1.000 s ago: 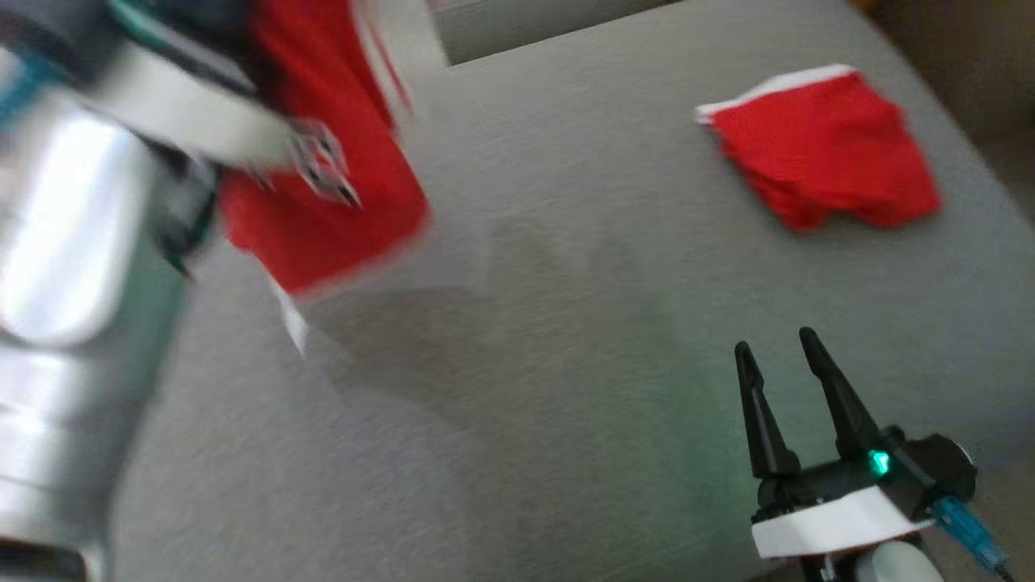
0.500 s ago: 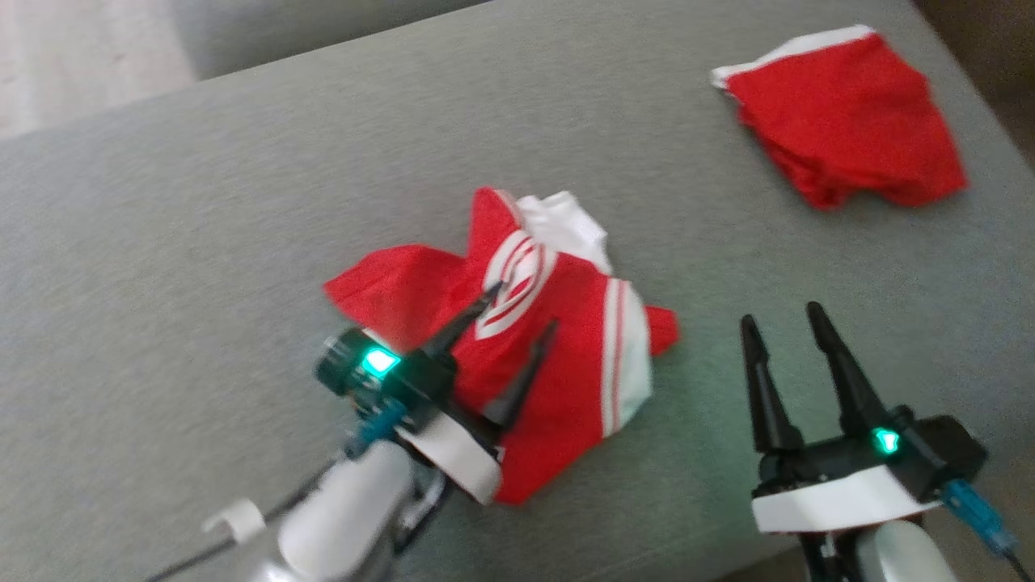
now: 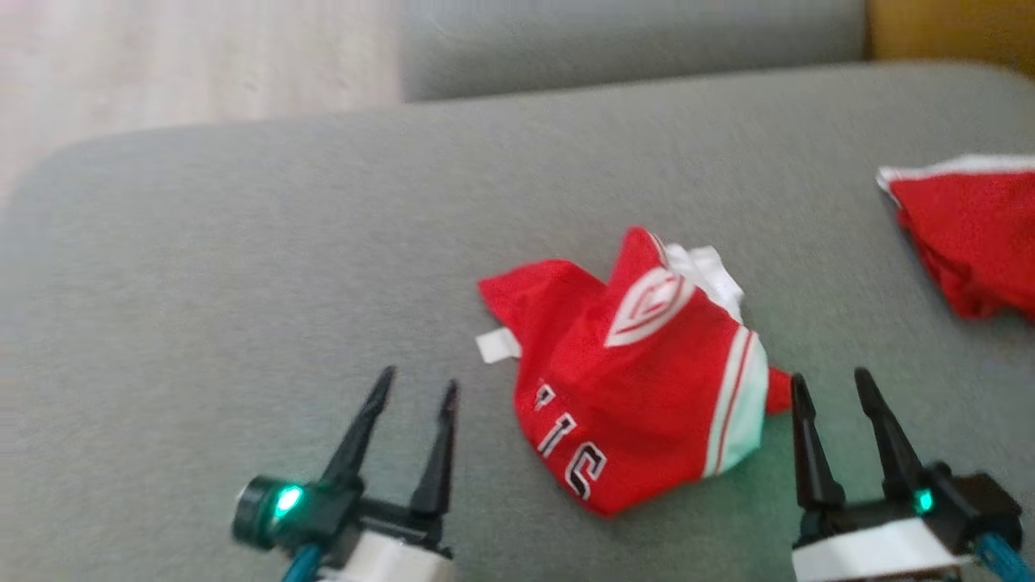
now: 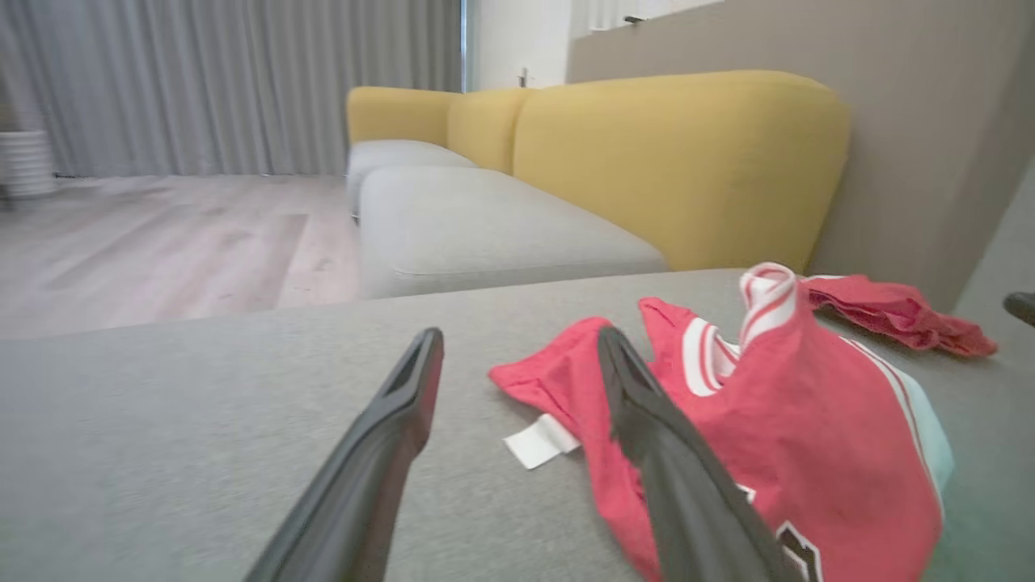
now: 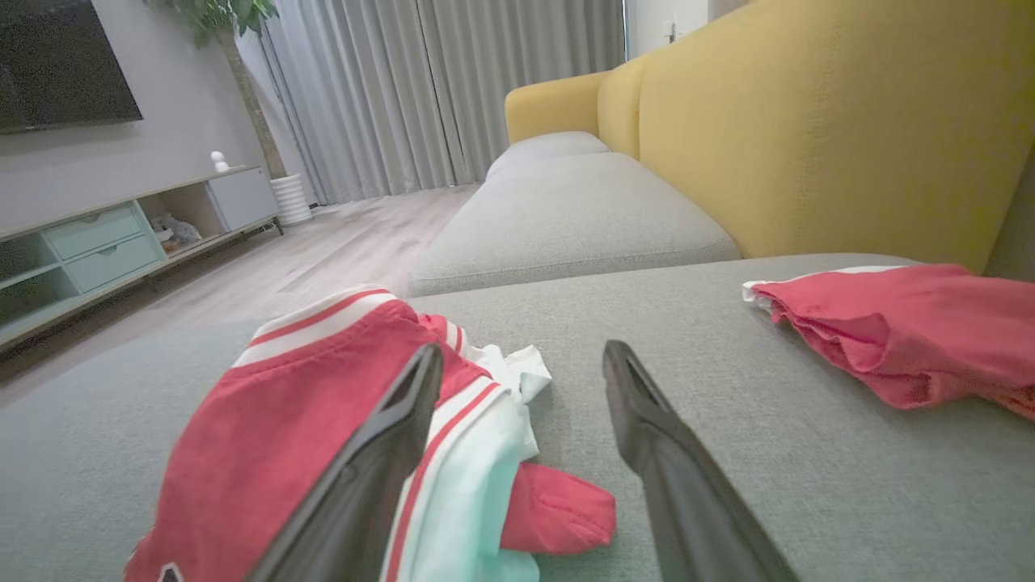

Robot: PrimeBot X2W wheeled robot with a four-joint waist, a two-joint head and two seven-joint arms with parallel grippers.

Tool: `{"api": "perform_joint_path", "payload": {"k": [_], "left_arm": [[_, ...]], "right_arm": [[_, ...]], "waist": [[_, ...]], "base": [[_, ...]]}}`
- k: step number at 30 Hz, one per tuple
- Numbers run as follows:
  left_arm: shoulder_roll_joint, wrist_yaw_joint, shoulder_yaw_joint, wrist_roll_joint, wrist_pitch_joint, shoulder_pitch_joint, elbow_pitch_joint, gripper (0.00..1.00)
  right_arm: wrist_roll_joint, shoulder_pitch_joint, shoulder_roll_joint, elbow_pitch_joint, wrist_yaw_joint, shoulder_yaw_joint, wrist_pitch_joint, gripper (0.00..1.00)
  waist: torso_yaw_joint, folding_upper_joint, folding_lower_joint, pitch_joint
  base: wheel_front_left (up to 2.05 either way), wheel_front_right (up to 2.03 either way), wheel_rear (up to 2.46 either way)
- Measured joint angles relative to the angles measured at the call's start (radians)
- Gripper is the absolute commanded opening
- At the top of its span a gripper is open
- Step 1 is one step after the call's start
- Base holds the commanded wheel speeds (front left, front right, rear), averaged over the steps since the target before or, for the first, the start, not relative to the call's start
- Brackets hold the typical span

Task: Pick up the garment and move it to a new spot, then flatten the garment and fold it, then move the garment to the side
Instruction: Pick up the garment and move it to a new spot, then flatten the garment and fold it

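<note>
**Head view.** Crumpled red jersey with white trim and black numerals [image 3: 639, 388] lies heaped on the grey fabric cushion [image 3: 242, 283], between the two claws and nearer the right one. Left claw [image 3: 420, 380]: fingers spread, nothing between them, apart from the cloth. Right claw [image 3: 830, 377]: fingers spread, empty, just beside a red corner of the jersey. Small white label [image 3: 497, 345] pokes out on the left side of the heap. Second red garment [image 3: 970, 234] lies at the right edge, well apart.

**Left wrist view.** Left claw [image 4: 519, 335] open over bare cushion. Jersey [image 4: 808, 420] sits to the right of its line, with the collar standing up in a ridge.

**Right wrist view.** Right claw [image 5: 523, 349] open. One finger overlaps the jersey [image 5: 267, 420] in the picture; contact cannot be told. Yellow sofa back [image 5: 808, 121] behind.

**Judgement.** Placement looks done; flattening not yet started.

**Risks:**
- Pinching a bunched fold instead of a hem would drag the whole heap rather than spread it.
- Layers are stacked, so one claw may catch two at once and lock in a crease.
- A fingertip could snag the collar ridge.
- Both garments are red, so a reach to the right may take the wrong one.
</note>
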Motion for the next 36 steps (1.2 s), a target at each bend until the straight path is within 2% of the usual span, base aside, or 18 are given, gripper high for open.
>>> {"api": "perform_joint_path", "payload": {"k": [5,10,12,20,27,36], "left_arm": [[-0.013,0.037,0.101,0.055,0.0,0.114,-0.121,1.0],[-0.037,0.046,0.177,0.067,-0.002,0.222,-0.183,1.0],[-0.037,0.046,0.188,0.108,-0.002,0.256,-0.198,1.0],[-0.049,0.046,0.235,0.12,-0.002,0.298,-0.213,1.0],[-0.053,0.019,0.239,0.129,-0.002,0.312,-0.212,1.0],[-0.055,0.012,0.243,0.144,-0.002,0.312,-0.212,1.0]], "right_arm": [[-0.01,0.05,0.001,-0.001,0.0,-0.027,0.0,1.0],[-0.008,0.092,0.004,-0.003,0.0,-0.033,0.0,1.0],[-0.008,0.114,0.004,-0.004,0.0,-0.033,0.0,1.0],[-0.008,0.15,0.007,-0.013,0.0,-0.025,0.0,1.0],[-0.004,0.151,0.007,-0.021,0.0,-0.025,0.0,1.0],[0.002,0.151,0.008,-0.021,0.0,-0.025,0.0,1.0]], "waist": [[0.067,0.0,-0.0001,-0.07],[0.106,0.0,-0.0002,-0.135],[0.114,0.0,-0.0002,-0.158],[0.106,0.0,0.0,-0.193],[0.104,0.0,0.0,-0.19],[0.101,0.0,0.0002,-0.179]], "base": [[0.0,0.0,0.0],[0.0,0.0,0.0],[0.0,0.0,0.0],[0.0,0.0,0.0],[0.0,0.0,0.0],[0.0,0.0,0.0]]}}
